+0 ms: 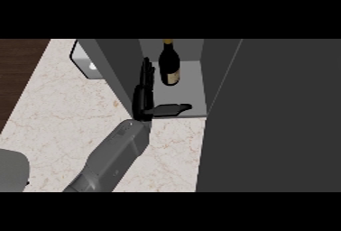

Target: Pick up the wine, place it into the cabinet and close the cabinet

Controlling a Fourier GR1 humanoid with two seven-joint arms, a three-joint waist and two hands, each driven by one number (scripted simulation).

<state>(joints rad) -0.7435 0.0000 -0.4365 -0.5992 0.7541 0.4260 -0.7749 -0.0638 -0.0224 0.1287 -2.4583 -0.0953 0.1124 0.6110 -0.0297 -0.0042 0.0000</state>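
A dark wine bottle (170, 63) with a pale label stands upright inside the open cabinet (190, 97), towards the back of its light shelf. My left hand (142, 97) is at the cabinet's mouth, just left of the bottle. Its fingers lie straight along the left wall and its thumb sticks out to the right, in front of the bottle's base. The hand is open and holds nothing, with a small gap between it and the bottle. My right hand does not show.
The cabinet's dark door (279, 117) stands open and fills the right side of the view. A white object (83, 61) sits behind the cabinet's left wall. A grey rounded shape (10, 171) shows at the lower left edge. The marble counter (66, 117) spreads left.
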